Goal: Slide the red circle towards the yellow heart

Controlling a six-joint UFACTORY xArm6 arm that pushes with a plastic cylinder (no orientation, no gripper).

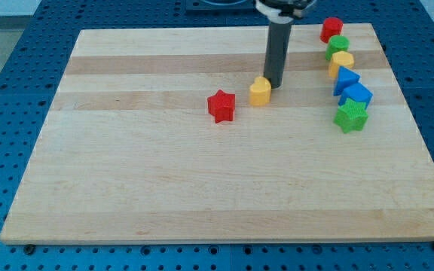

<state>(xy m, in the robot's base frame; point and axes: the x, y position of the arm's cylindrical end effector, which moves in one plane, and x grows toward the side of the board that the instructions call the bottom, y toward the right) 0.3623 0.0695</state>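
Observation:
The red circle (331, 28) sits at the view's top right, at the head of a column of blocks. A yellow hexagon (341, 62) lies two places lower in that column, with a green circle (337, 47) between them. My tip (272, 84) is on the board left of the column. It touches or nearly touches the upper right side of the yellow heart, far from the red circle.
A red star (221, 105) lies left of the yellow heart. Below the yellow hexagon come a blue triangle (345, 77), a blue cube (358, 94) and a green star (350, 115). The wooden board (202, 188) ends just beyond the column on the right.

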